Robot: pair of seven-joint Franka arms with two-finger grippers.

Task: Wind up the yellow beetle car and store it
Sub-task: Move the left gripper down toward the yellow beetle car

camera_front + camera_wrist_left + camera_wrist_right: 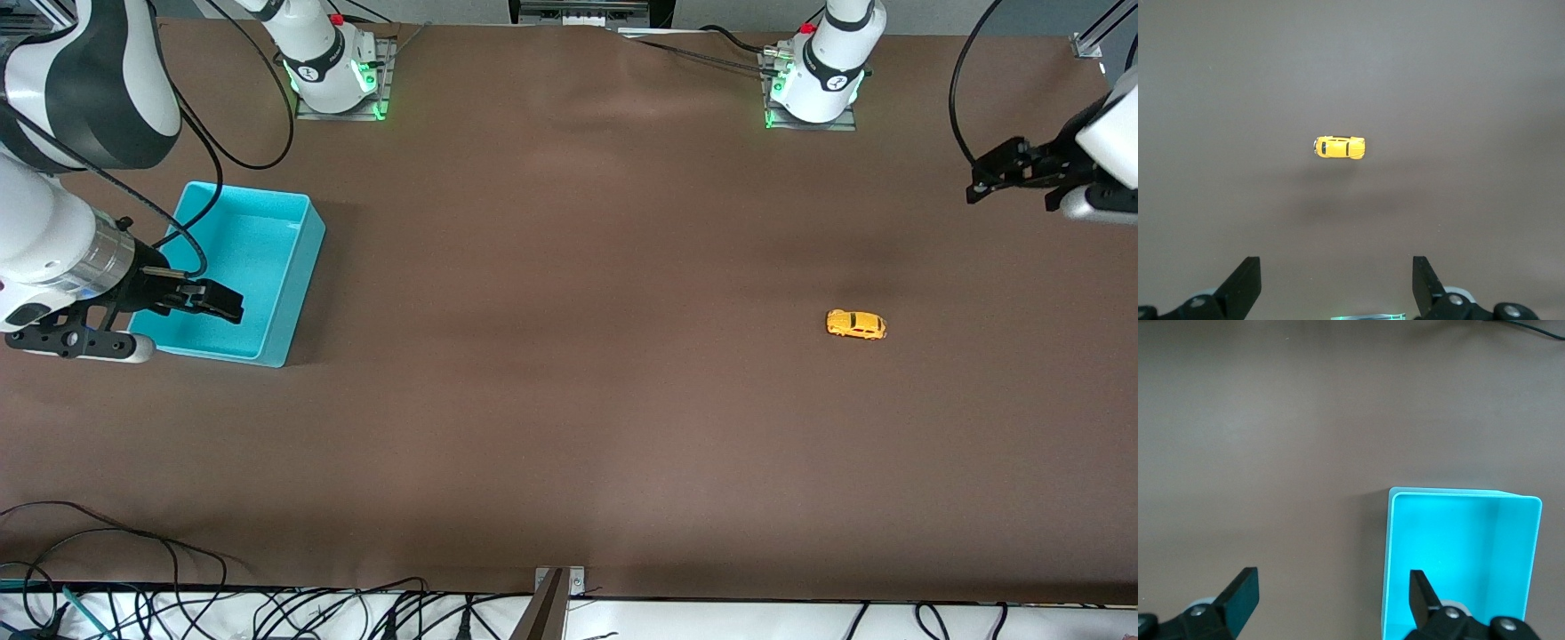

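So the left gripper (pixel 978 189) is hanging up in the air with its jaws spread wide and nothing in them, over bare counter (pixel 569 400) toward the left arm's end. Its wrist view looks down past both fingertips (pixel 1248 277) at the yellow beetle car (pixel 1339 147), which sits alone on the brown surface, on its wheels as far as I can tell, well apart from everything else. In the front view the car (pixel 856 324) lies nearer the camera than where the gripper hangs.

If I were doing this pickup, I'd come straight down over the car and close across its narrow width, not nose to tail. It's tiny and rounded, so an off-centre pinch would probably squirt it out sideways. Keeping the wheels free matters too, I'd guess, since winding it likely means dragging it along the counter.

The right gripper (pixel 213 300) is also wide open and empty, waiting over the turquoise bin (pixel 302 267) at the right arm's end. The bin looks empty from its wrist view (pixel 1458 550).

Stuff I can't make out: which end of the car is the front, and any winding mechanism. Most of the left arm is cut off at the frame edge, and the right arm covers one corner of the bin.
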